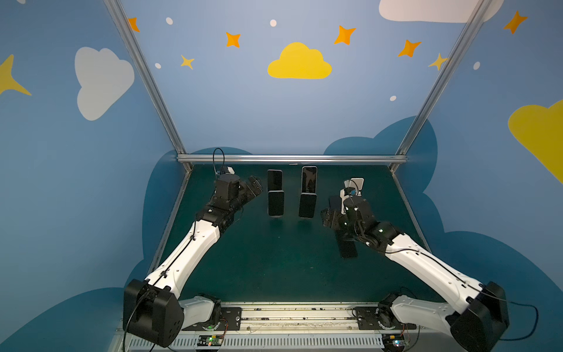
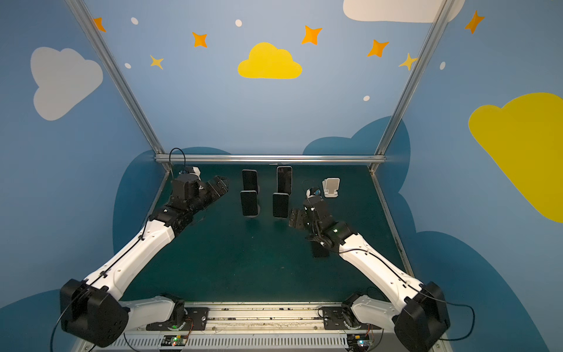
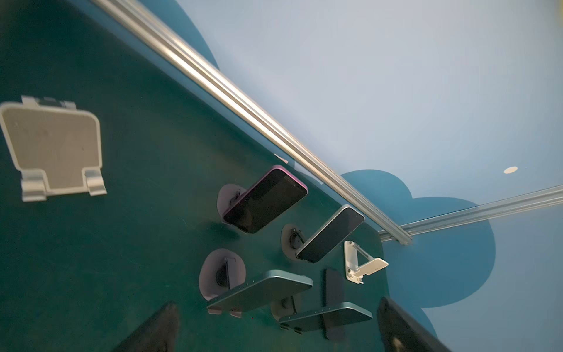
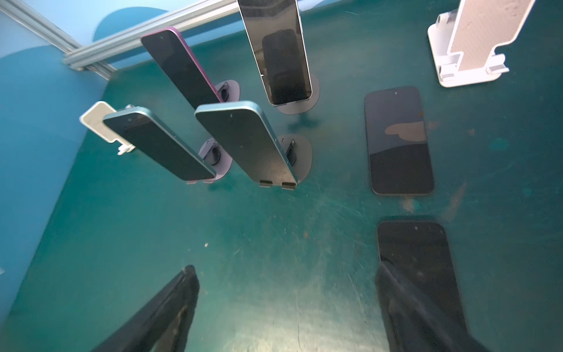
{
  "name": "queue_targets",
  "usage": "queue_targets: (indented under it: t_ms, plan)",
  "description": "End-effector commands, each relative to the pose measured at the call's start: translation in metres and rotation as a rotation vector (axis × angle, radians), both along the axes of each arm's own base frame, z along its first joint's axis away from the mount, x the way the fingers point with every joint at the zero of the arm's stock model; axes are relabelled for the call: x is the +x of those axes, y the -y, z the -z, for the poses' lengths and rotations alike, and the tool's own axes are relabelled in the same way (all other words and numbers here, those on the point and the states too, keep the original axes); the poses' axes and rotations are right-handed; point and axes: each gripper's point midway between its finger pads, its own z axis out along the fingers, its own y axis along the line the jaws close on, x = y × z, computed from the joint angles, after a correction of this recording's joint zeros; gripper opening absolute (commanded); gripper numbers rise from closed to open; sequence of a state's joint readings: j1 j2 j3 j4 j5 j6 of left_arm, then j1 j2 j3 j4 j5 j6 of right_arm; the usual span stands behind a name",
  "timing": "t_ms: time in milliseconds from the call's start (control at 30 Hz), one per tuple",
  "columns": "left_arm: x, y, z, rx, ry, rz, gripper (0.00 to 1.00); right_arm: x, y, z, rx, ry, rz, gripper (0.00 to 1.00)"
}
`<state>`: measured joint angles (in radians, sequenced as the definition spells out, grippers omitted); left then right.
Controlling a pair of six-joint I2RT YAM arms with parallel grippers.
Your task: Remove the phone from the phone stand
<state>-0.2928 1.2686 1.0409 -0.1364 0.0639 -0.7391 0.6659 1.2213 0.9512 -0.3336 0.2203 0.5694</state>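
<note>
Phones (image 1: 276, 203): four upright on stands (image 4: 300, 152), two rows near table (image 1: 274, 268) far edge, centre. Flat phones (image 4: 399, 140), two, lie toward right edge. Left gripper (image 3: 277, 301) spread wide, empty, beside left pair. Right gripper (image 4: 286, 269) spread, empty, over nearer flat one.

Dim, even light (soft shadows), fisheye warping, blur in wrist views
</note>
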Motion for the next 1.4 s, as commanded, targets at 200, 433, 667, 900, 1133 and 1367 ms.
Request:
queue_targets:
  t_ms: [200, 433, 667, 900, 1133, 1367]
  plan:
    - [0.004, 0.017, -0.012, -0.113, 0.031, 0.032, 1.00, 0.054, -0.044, -0.025, -0.059, 0.076, 0.035, 0.91]
    - [0.003, 0.012, -0.010, -0.117, 0.004, 0.005, 1.00, 0.079, -0.061, -0.022, -0.172, 0.127, 0.060, 0.92]
    - [0.003, 0.007, -0.005, -0.115, -0.001, -0.016, 1.00, 0.098, -0.070, -0.012, -0.225, 0.146, 0.097, 0.93]
    - [0.002, 0.010, -0.008, -0.152, 0.033, -0.006, 1.00, 0.107, -0.077, 0.000, -0.255, 0.135, 0.105, 0.93]
    - [0.004, 0.014, -0.004, -0.172, 0.019, 0.008, 1.00, 0.114, -0.078, 0.010, -0.272, 0.129, 0.135, 0.93]
    - [0.006, 0.021, 0.005, -0.220, -0.003, 0.025, 1.00, 0.113, -0.081, 0.018, -0.230, 0.154, 0.169, 0.92]
